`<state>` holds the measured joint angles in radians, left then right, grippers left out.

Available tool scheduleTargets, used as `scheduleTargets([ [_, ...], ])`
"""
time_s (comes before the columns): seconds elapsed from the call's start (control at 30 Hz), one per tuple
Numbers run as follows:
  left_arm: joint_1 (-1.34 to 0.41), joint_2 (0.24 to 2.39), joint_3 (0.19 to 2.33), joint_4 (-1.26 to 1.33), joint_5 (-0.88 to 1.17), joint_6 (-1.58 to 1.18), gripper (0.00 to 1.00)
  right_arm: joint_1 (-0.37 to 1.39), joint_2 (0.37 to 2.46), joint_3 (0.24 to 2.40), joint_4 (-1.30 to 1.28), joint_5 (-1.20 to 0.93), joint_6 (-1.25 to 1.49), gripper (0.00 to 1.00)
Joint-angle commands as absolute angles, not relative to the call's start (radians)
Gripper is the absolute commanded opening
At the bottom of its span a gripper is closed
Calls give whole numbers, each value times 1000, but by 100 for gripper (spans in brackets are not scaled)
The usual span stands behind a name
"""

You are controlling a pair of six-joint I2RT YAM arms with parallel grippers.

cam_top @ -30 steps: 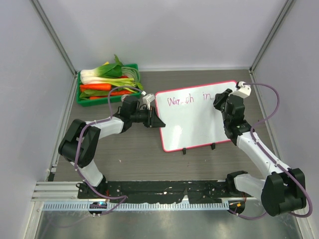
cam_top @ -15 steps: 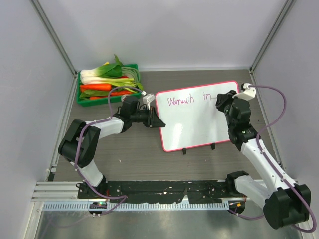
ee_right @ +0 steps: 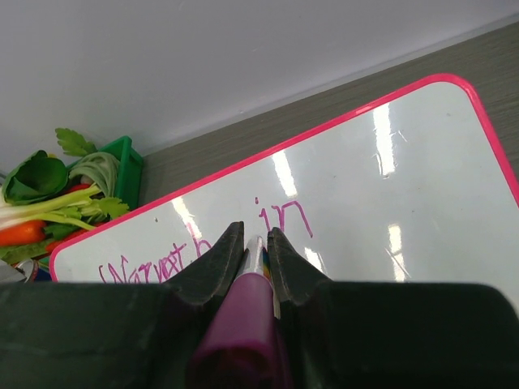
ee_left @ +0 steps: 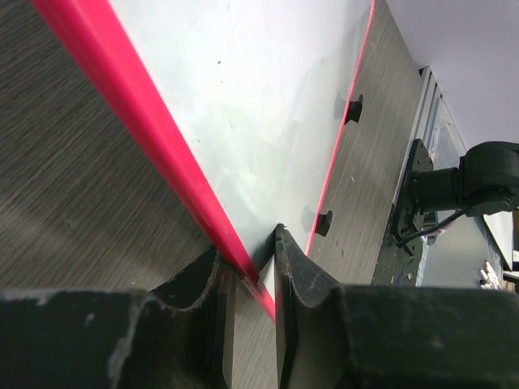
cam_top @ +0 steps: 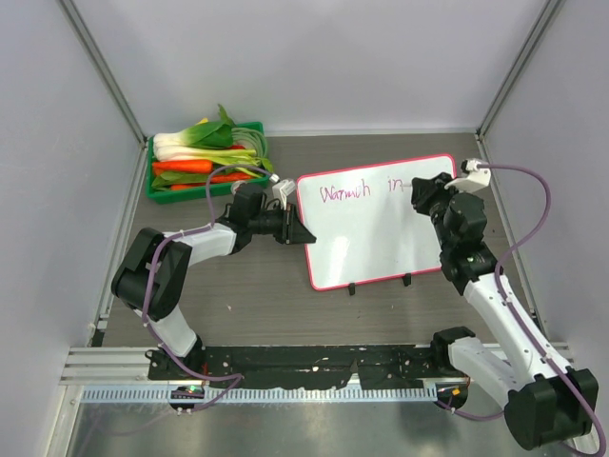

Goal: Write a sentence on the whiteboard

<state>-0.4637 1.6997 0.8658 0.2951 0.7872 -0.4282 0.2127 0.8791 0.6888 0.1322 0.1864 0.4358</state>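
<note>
Centre frame: left gripper [ee_left: 253, 259] pinches whiteboard [cam_top: 371, 243] rim, right gripper [ee_right: 255, 240] clamps magenta marker [ee_right: 240, 324]; sentence [cam_top: 344, 193] mid-writing, next word needs tip right of "in".

Over the last second my right arm [cam_top: 495, 305] has stretched out. Its elbow has sunk toward the near right corner, and the forearm now runs straighter beside the whiteboard [cam_top: 371, 243]. The right gripper [cam_top: 420, 193], with the marker [ee_right: 243, 312], has edged slightly toward the board's far right corner.
</note>
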Motion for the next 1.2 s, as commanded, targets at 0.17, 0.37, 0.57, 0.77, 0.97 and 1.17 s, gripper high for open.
scheduleTargets([
  [0.17,-491,1740,854,202,696,-298,0,247,919,706,163,95,429,1],
  [0.37,-491,1740,857,198,693,-299,0,400,952,724,181,216,396,1],
  [0.57,-491,1738,856,196,692,-299,0,607,1020,752,225,322,351,2],
  [0.77,-491,1740,859,198,692,-302,0,725,1104,738,313,390,347,1],
  [0.97,-492,1741,859,196,690,-302,0,793,1149,729,380,442,319,1],
  [1.17,-491,1741,859,196,689,-301,0,811,1178,726,397,459,316,1],
])
